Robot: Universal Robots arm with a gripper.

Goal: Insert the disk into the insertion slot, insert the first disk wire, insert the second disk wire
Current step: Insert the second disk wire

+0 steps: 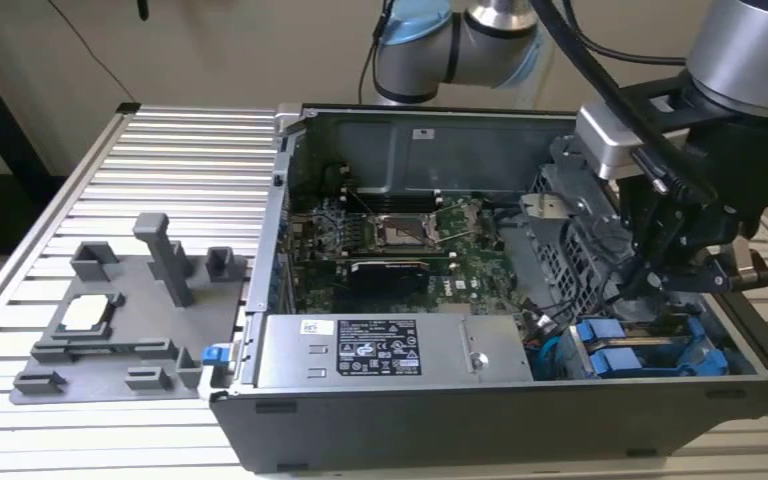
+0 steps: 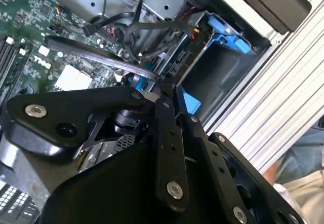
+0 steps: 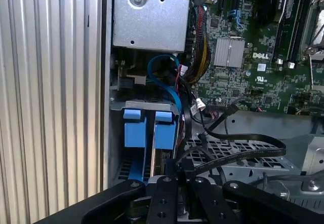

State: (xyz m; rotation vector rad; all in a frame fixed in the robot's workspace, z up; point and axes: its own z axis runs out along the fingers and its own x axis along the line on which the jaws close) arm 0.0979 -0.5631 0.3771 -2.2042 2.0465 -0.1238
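Directly below the jaws (image 1: 684,290), the disk (image 1: 631,355) sits in the insertion slot (image 1: 711,345).

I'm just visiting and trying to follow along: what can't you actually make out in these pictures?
- Gripper fingertips: hidden by its own black body in both wrist views.
- Disk: blue carrier shows; the metal drive itself is hidden in the cage.
- Wire ends: lost among tangled black cables.

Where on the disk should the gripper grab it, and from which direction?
Probably by the blue tabs of the disk. They stick out of the insertion slot, while the flat body sits sunk between the cage walls. Come straight down from the case's open side, where the gripper hangs.
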